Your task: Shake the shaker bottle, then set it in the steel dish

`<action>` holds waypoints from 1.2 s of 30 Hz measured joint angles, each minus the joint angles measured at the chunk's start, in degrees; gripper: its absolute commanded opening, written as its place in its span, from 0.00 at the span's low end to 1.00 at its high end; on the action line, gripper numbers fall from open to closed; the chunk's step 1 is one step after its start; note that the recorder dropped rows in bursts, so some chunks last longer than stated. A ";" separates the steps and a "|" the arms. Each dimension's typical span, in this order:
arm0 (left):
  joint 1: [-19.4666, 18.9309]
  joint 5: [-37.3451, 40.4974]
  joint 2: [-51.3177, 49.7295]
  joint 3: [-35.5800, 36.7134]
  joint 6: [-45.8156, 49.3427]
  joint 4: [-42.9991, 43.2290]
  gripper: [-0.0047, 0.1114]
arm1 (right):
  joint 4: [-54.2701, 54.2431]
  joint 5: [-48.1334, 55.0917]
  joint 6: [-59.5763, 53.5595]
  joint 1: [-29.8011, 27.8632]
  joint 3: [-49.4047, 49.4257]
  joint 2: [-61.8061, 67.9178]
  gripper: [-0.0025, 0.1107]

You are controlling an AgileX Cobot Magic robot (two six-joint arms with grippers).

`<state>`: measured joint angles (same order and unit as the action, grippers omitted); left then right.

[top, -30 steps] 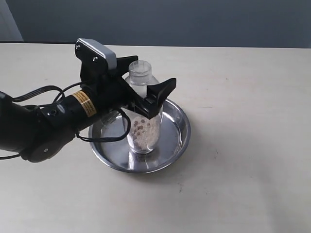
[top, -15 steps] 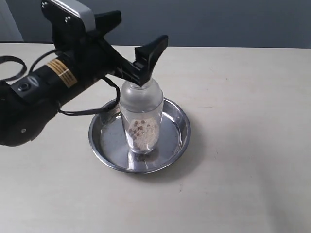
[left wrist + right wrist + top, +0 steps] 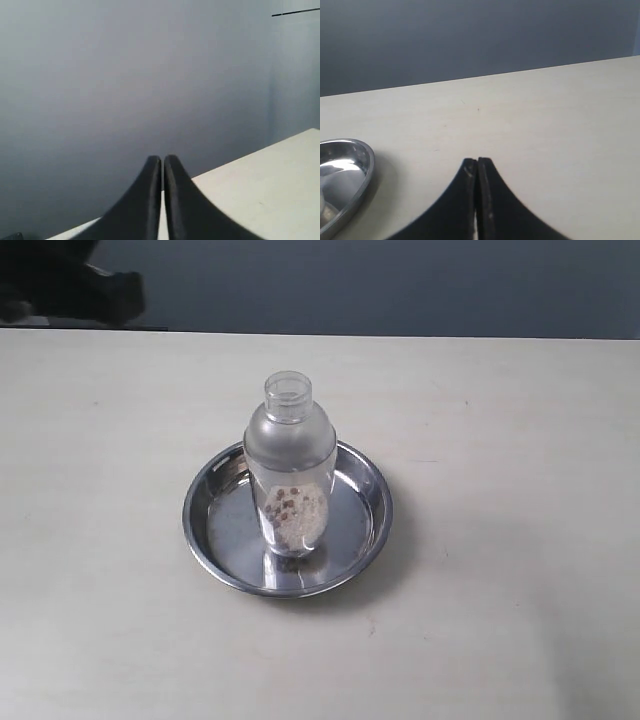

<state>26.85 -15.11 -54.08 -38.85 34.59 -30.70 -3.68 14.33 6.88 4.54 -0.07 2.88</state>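
Note:
The shaker bottle [image 3: 289, 465] stands upright in the steel dish [image 3: 360, 538], its pale and brown grains settled low inside. Nothing is touching it. My left gripper [image 3: 163, 158] is shut and empty, raised well clear and facing the grey wall; in the exterior view only a dark blurred bit of that arm [image 3: 70, 290] shows at the top left corner. My right gripper [image 3: 477, 160] is shut and empty above bare table, with the rim of the steel dish [image 3: 355, 175] off to one side. The right arm is out of the exterior view.
The pale table [image 3: 500, 440] stretches all round the dish. A grey wall [image 3: 400, 285] runs behind the table's far edge. No other objects are in view.
My left gripper has let go of the bottle, lifted up and back to the far left, and shut. The bottle stays standing in the dish.

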 measured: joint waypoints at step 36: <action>-27.43 30.23 43.58 28.09 -22.97 7.48 0.04 | 0.00 0.00 0.00 0.00 0.00 0.00 0.01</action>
<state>-0.58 15.12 -10.50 -10.76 11.62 -23.22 -3.68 14.33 6.88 4.54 -0.07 2.88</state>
